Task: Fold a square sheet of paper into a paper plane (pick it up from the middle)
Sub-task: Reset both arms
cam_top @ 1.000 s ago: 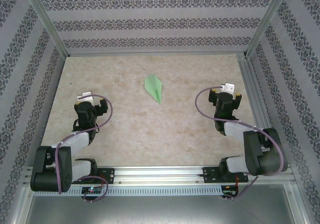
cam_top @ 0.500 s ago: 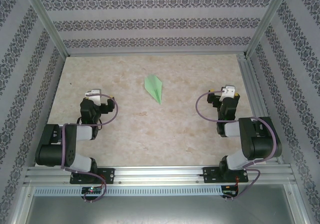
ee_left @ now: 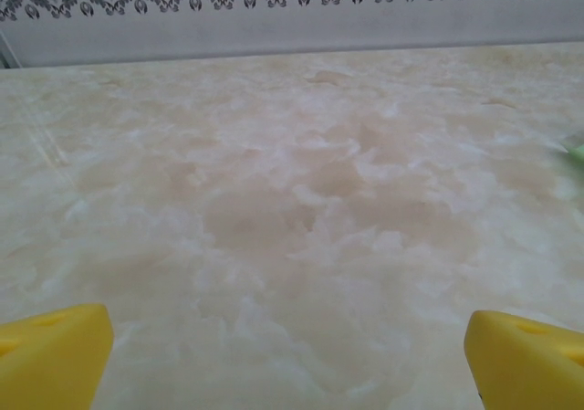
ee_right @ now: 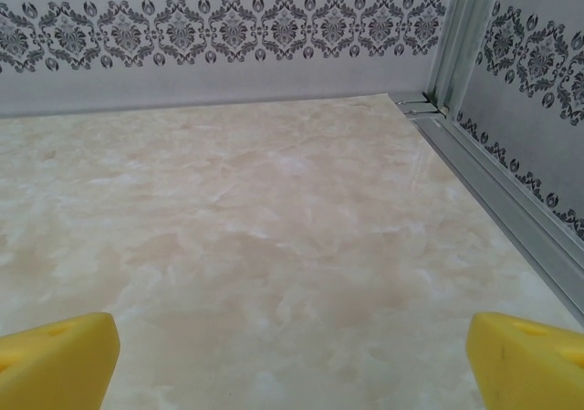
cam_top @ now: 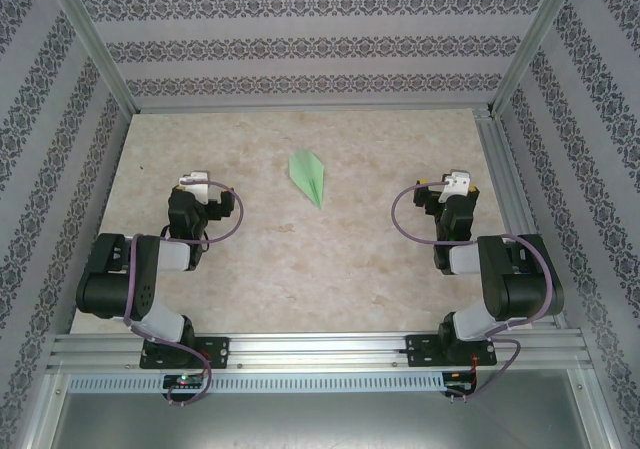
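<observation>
The paper plane (cam_top: 308, 176), a slim dart of pale green paper with a centre crease, lies flat on the table in the far middle, its point toward the near side. In the left wrist view a sliver of it (ee_left: 576, 150) shows at the right edge. My left gripper (cam_top: 203, 197) sits low to the plane's left, apart from it, open, with nothing between its yellow fingertips (ee_left: 55, 360). At the right, my right gripper (cam_top: 450, 194) is also open and empty, well clear of the plane, yellow fingertips (ee_right: 59, 360) spread wide.
The marble-patterned table (cam_top: 300, 269) is ringed by patterned walls. An aluminium rail (ee_right: 497, 195) runs along its right edge close to the right gripper. Both arms are folded back over their bases at the near edge.
Both arms have stayed folded over their bases. The left gripper has shifted a little right and away. The paper plane has not moved, and both grippers stayed open.
</observation>
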Controlling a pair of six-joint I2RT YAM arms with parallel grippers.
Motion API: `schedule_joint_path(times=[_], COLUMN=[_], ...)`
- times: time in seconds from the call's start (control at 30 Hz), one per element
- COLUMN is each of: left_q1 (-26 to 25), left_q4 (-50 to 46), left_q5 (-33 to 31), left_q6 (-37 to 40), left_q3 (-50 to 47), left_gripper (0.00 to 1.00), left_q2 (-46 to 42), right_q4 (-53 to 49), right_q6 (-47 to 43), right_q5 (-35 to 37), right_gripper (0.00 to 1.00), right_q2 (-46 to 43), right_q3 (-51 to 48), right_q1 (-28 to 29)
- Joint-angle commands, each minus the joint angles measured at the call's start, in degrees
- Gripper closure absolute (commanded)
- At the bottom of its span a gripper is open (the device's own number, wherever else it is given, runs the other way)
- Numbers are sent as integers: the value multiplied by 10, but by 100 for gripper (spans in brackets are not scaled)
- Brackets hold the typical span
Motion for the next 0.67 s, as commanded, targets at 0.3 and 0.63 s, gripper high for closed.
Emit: schedule_joint_path(times=[0.3,0.63], left_q1=[-5,-6], left_q4=[-9,-11], left_q5=[-2,-2], left_q6=[20,20], left_q3=[13,15], left_gripper=[0,0], left_q2=[4,6], right_q4=[6,12], right_q6=[5,3], right_q5=[-15,-18], right_gripper=[2,2], right_q2=[2,1], right_q3=[6,6], right_q1=[-7,-6])
